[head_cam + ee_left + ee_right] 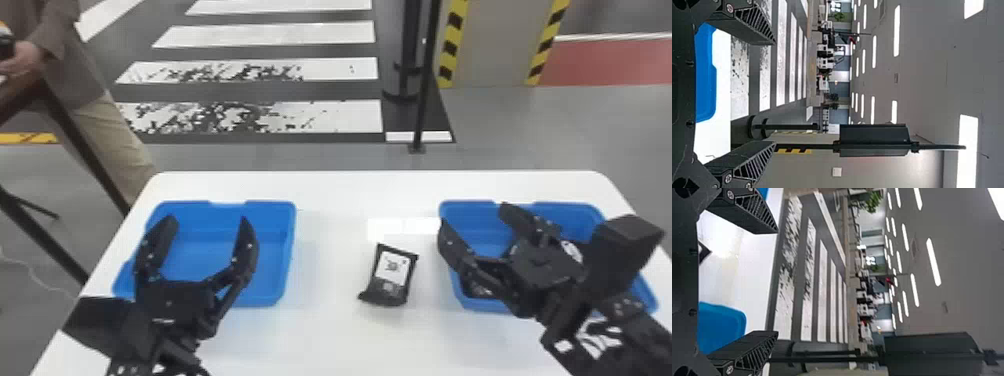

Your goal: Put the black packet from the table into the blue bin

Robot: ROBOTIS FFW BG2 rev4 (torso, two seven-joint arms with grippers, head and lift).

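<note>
A black packet with a white label lies on the white table between two blue bins. The left blue bin has my left gripper over it, open and holding nothing. Above the right blue bin is my right gripper, also open; dark items lie partly hidden in that bin below it. In the left wrist view my left gripper has its fingers wide apart. The right wrist view has my right gripper likewise spread, with a dark corner of the packet beside its base.
The white table carries both bins. A black post stands on the floor beyond the table's far edge. Dark frame bars stand off the table's left side.
</note>
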